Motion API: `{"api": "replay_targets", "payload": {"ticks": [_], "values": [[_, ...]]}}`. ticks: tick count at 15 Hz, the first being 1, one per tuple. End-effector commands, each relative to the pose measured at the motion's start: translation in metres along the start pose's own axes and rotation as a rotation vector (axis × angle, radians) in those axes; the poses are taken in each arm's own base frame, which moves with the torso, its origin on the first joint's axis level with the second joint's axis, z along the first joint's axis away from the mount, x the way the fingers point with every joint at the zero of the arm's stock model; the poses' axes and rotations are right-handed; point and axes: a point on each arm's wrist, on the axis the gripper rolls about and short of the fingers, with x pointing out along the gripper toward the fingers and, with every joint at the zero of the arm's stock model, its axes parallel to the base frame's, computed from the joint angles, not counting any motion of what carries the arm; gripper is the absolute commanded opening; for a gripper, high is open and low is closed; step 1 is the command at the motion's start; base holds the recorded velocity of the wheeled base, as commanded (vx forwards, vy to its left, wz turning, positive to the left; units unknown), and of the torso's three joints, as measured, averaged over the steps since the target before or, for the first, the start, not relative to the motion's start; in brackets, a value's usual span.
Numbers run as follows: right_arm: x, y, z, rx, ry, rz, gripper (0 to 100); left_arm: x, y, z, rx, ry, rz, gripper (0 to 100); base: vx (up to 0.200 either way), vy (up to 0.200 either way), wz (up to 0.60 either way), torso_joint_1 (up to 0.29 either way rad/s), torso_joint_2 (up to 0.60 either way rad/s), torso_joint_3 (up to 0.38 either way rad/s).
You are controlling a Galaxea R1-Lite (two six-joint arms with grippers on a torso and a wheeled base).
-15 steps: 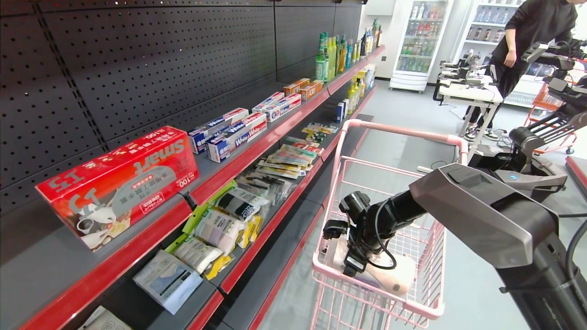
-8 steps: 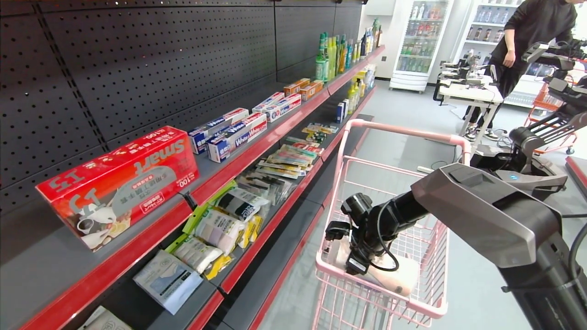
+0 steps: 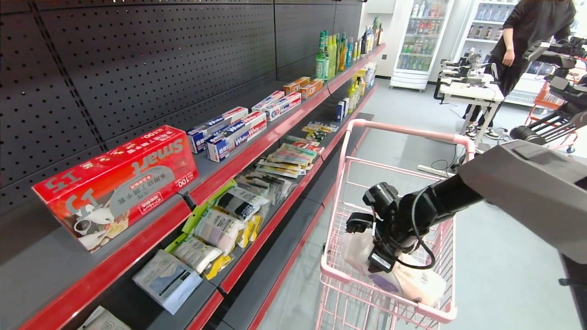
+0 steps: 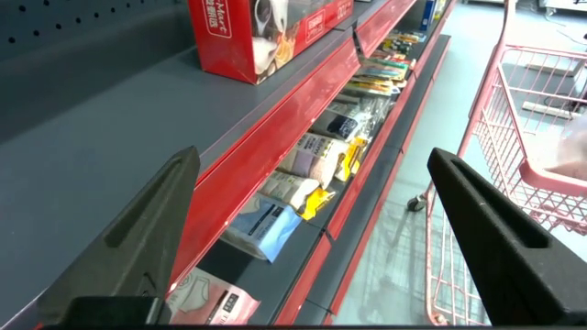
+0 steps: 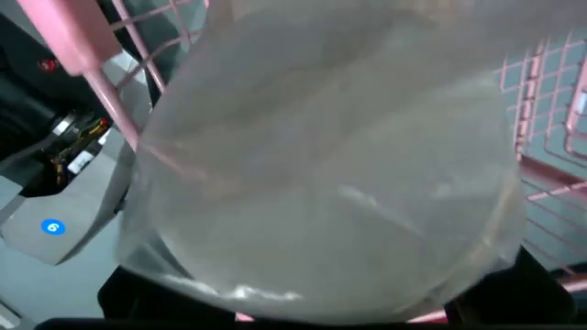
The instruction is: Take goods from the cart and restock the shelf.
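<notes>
- Right gripper (image 3: 373,254) is down in the cart (image 3: 403,133), right at the pack (image 3: 412,282). I can't tell from here whether it is clamped on or only touching.
- The pack sits at the cart's near end, up against the rim.
- My read on handling: light and soft, so it will squash rather than resist. The film looks slick.
- I'd take it across the body where the filling backs the wrap. Loose film at an end would just stretch or slip.
- Looks: pale cream, rounded and bulgy, in clear glossy wrap. Close up on the right wrist camera the pack (image 5: 321,156) shows glare and creases.
- Left gripper (image 4: 312,183) is spread wide with nothing between the jaws. It is out in front of the shelf (image 4: 275,119).
- The shelf top has bare grey surface beside the red box (image 3: 119,183), which looks a likely landing spot.
</notes>
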Motion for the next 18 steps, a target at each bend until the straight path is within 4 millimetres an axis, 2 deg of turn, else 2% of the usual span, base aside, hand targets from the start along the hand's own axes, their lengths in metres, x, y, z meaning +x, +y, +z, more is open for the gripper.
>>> {"api": "replay_targets", "payload": {"ticks": [1, 6, 8, 9, 12, 15, 18], "values": [[-0.052, -0.015, -0.017, 0.062, -0.067, -0.069, 0, 0.0, 0.0, 0.0, 0.0, 0.001, 0.0, 100, 0.0, 0.0, 0.0, 0.0, 0.0, 0.0], [-0.081, -0.032, -0.033, 0.129, -0.101, -0.132, 0, 0.0, 0.0, 0.0, 0.002, 0.001, 0.0, 100, 0.0, 0.0, 0.0, 0.0, 0.0, 0.0], [-0.086, -0.036, -0.034, 0.142, -0.121, -0.15, 0, 0.0, 0.0, 0.0, 0.003, 0.001, 0.0, 100, 0.0, 0.0, 0.0, 0.0, 0.0, 0.0], [-0.097, -0.039, -0.033, 0.15, -0.153, -0.17, 0, 0.0, 0.0, 0.0, 0.005, 0.001, -0.002, 100, 0.0, 0.0, 0.0, 0.0, 0.0, 0.0], [-0.133, -0.043, -0.037, 0.19, -0.24, -0.226, 0, 0.0, 0.0, 0.0, 0.005, 0.001, 0.0, 100, 0.0, 0.0, 0.0, 0.0, 0.0, 0.0], [-0.191, -0.042, -0.053, 0.274, -0.375, -0.307, 0, 0.0, 0.0, 0.0, 0.003, 0.001, 0.001, 100, 0.0, 0.0, 0.0, 0.0, 0.0, 0.0], [-0.233, -0.032, -0.07, 0.378, -0.492, -0.347, 0, 0.0, 0.0, 0.0, 0.003, 0.001, 0.001, 100, 0.0, 0.0, 0.0, 0.0, 0.0, 0.0]]}}
